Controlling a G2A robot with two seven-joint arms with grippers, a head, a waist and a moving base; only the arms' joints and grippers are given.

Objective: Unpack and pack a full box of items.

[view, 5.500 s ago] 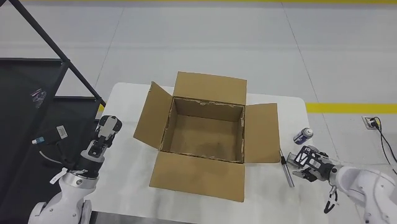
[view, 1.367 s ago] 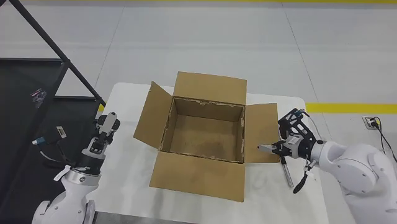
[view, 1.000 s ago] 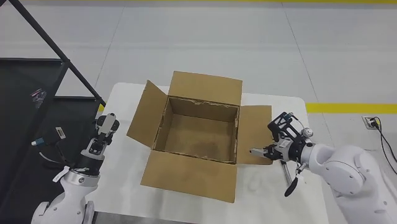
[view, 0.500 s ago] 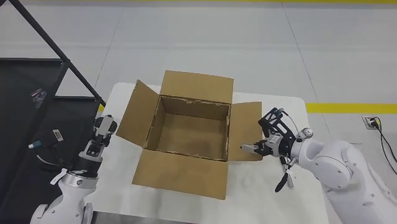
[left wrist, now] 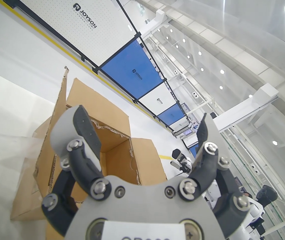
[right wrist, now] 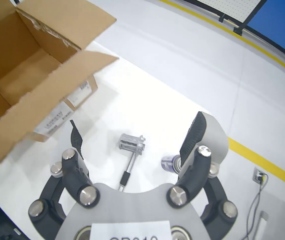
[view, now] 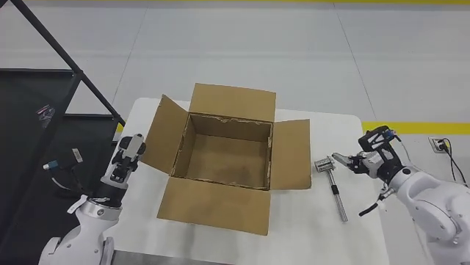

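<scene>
An open cardboard box (view: 220,206) stands mid-table with its flaps spread, and its inside looks empty. My left gripper (view: 131,147) is open by the box's left flap; in its wrist view the left gripper (left wrist: 143,128) points up past the box (left wrist: 112,138). My right gripper (view: 344,160) is open to the right of the box, holding nothing. Under it, a metal tool with a long handle (view: 335,194) lies on the table. In the right wrist view the right gripper (right wrist: 135,136) frames the tool (right wrist: 132,146), and a small blue-and-white can (right wrist: 168,164) lies partly behind one finger.
The white table (view: 316,224) has bare room in front of the tool and along its right edge. A black metal frame (view: 44,52) with cables stands off the table's left side. A floor socket (view: 438,144) lies to the right.
The right gripper, earlier at the box's right flap while the box slid left, has drawn back to the right, uncovering the tool. The box has not moved over the last half second.
</scene>
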